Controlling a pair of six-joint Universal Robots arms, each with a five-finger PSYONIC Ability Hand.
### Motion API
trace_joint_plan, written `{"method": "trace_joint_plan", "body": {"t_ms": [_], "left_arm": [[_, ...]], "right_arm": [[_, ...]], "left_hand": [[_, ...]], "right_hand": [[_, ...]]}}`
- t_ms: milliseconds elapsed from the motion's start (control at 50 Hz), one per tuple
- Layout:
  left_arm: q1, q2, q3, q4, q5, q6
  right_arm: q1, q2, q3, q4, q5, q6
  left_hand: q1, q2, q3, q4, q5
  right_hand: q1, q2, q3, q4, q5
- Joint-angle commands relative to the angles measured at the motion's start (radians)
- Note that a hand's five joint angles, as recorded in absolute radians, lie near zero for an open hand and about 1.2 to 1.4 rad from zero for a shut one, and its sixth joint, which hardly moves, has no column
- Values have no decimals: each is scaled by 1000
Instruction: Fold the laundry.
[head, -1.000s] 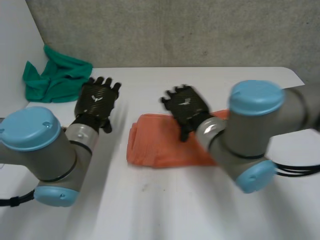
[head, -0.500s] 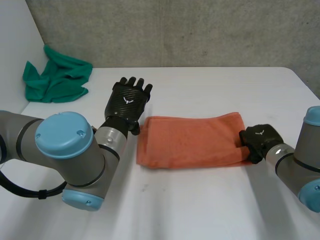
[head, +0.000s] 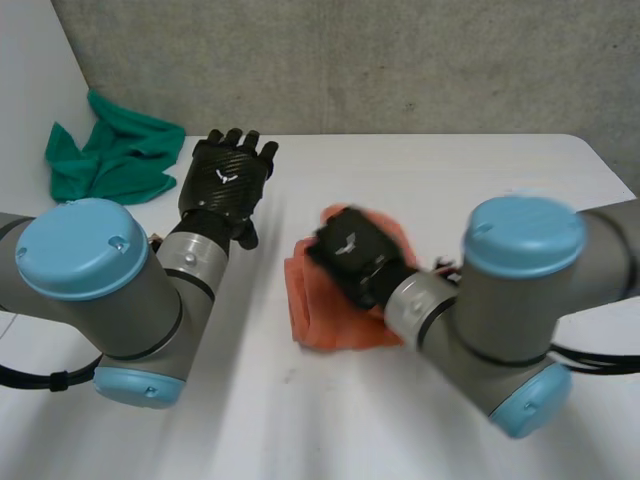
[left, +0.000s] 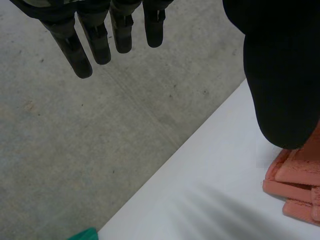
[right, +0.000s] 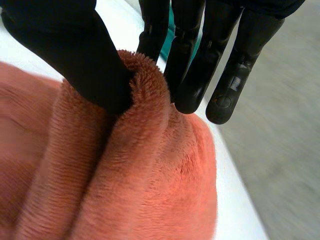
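An orange towel (head: 328, 322) lies bunched in the middle of the white table (head: 430, 180), one side doubled over the rest. My right hand (head: 349, 252) is over the towel's middle, shut on a raised fold of it. In the right wrist view the thumb (right: 75, 55) and fingers (right: 192, 70) pinch that fold of the orange towel (right: 145, 185). To the left of the towel my left hand (head: 228, 184) hovers open above the table, apart from the cloth. Its straight fingers (left: 97, 37) hold nothing, and the towel's stacked layers (left: 295, 187) lie beside its thumb.
A crumpled green cloth (head: 112, 155) sits at the table's far left corner, and its tip (left: 84, 234) shows past the left hand. A grey floor shows beyond the table. Bare table lies right of the towel and in front of it.
My right hand closed on the towel's right end and carried it left over the rest, so the towel is now shorter and bunched. My left hand drew back to the left, away from the towel's edge.
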Motion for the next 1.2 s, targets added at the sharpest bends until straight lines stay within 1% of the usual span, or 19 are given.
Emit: {"method": "trace_joint_plan", "body": {"t_ms": [20, 40, 80, 100, 180, 260, 280, 360, 400, 540, 640, 720, 760, 840, 960, 1040, 1120, 1180, 1200], "left_arm": [[-3, -2, 21, -1, -4, -53], [-5, 0, 35, -3, -4, -78], [-6, -3, 53, -9, -1, -103], [-8, -8, 64, -15, 1, -113], [-11, -26, 127, -93, 15, -172], [-32, -95, 208, -207, 88, -253], [-48, -127, 243, -258, 125, -289], [-65, -206, 312, -372, 192, -351], [-66, -237, 334, -395, 200, -363], [-66, -342, 380, -457, 173, -362], [-54, -385, 400, -533, 136, -350], [-48, -393, 395, -566, 123, -291], [-48, -384, 394, -566, 123, -253], [-55, -346, 392, -564, 128, -241], [-57, -235, 380, -557, 134, -239], [-54, -166, 363, -541, 136, -238], [-45, -71, 323, -535, 145, -238], [-37, -45, 310, -538, 157, -239], [-35, -30, 297, -541, 178, -239]], "right_arm": [[14, 52, -9, -1, -105, 92], [8, 50, -13, -1, -97, 127], [-16, 44, -29, 0, -74, 213], [-64, 27, -42, 8, -39, 324], [-184, -33, -49, 39, 26, 564], [-216, -28, -82, 118, 26, 699], [-216, -19, -96, 137, 26, 701], [-214, 67, -182, 244, 35, 687], [-214, 119, -235, 299, 40, 677], [-214, 229, -323, 378, 40, 658], [-214, 285, -349, 395, 43, 568], [-213, 289, -348, 396, 50, 499], [-213, 285, -348, 398, 55, 485], [-216, 259, -340, 395, 64, 479], [-228, 145, -274, 366, 61, 492], [-231, 70, -184, 278, 70, 508], [-262, -13, -66, 197, 128, 560], [-309, -69, 13, 183, 162, 621], [-317, -79, 31, 183, 165, 636]], "left_hand": [[4, -12, -19, -11, -33], [18, 3, -4, 4, -19], [33, 17, 10, 19, -4], [39, 23, 16, 25, 2], [42, 26, 19, 28, 5], [42, 26, 19, 28, 5], [42, 26, 19, 28, 5], [42, 26, 19, 28, 5], [42, 26, 19, 28, 5], [74, 58, 52, 60, 37], [74, 58, 52, 60, 37], [71, 56, 49, 57, 34], [63, 47, 40, 48, 26], [51, 35, 28, 36, 14], [22, 6, -1, 7, -15], [19, 3, -4, 4, -18], [16, 0, -7, 1, -21], [16, 0, -7, 1, -21], [16, 0, -7, 1, -21]], "right_hand": [[-674, -923, -917, -926, -898], [-763, -1013, -1006, -1015, -988], [-763, -1013, -1006, -1015, -988], [-763, -1013, -1006, -1015, -988], [-763, -1013, -1006, -1015, -988], [-763, -1013, -1006, -1015, -988], [-763, -1013, -1006, -1015, -988], [-763, -1013, -1006, -1015, -988], [-763, -1013, -1006, -1015, -988], [-763, -1013, -1006, -1015, -988], [-763, -1013, -1006, -1015, -988], [-763, -1013, -1006, -1015, -988], [-763, -1013, -1006, -1015, -988], [-763, -1013, -1006, -1015, -988], [-763, -1013, -1006, -1015, -988], [-763, -1013, -1006, -1015, -988], [-763, -1013, -1006, -1015, -988], [-763, -1013, -1006, -1015, -988], [-763, -1013, -1006, -1015, -988]]}}
